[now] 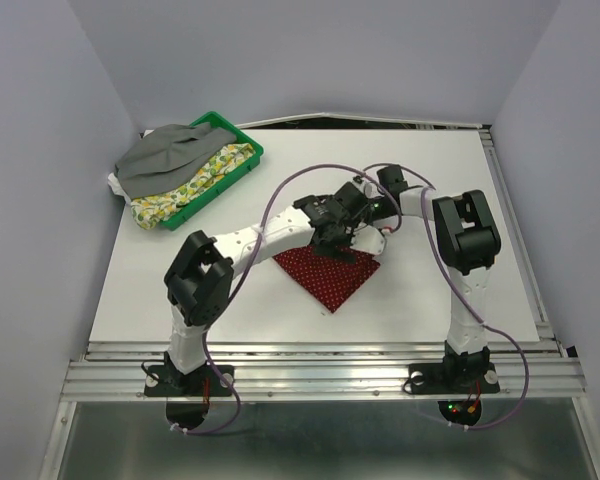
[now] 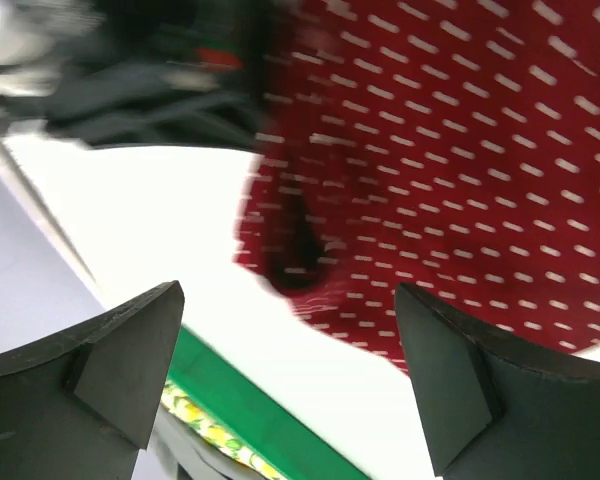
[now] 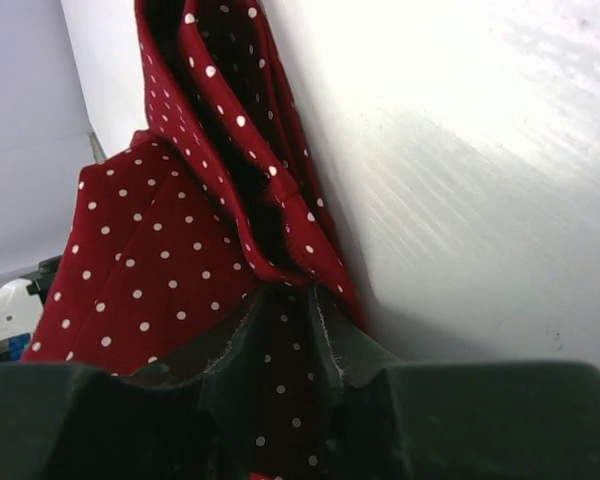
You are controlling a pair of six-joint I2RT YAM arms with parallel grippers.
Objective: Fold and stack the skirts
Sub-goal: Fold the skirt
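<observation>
The dark red skirt (image 1: 328, 277) with tiny white dots lies folded on the white table. My right gripper (image 3: 285, 385) is shut on a bunched edge of this skirt (image 3: 160, 270), at the skirt's far right corner in the top view (image 1: 368, 230). Just above its far edge hangs my left gripper (image 1: 333, 243), with its jaws (image 2: 290, 385) wide open and nothing between them. The red cloth (image 2: 460, 150) lies just beyond its fingertips. The grey skirt (image 1: 170, 150) and the lemon-print skirt (image 1: 205, 178) lie in the tray at the far left.
The green tray (image 1: 244, 146) stands at the table's far left corner; its rim (image 2: 255, 410) and the lemon-print cloth (image 2: 205, 432) show low in the left wrist view. Grey walls close in on the table on three sides.
</observation>
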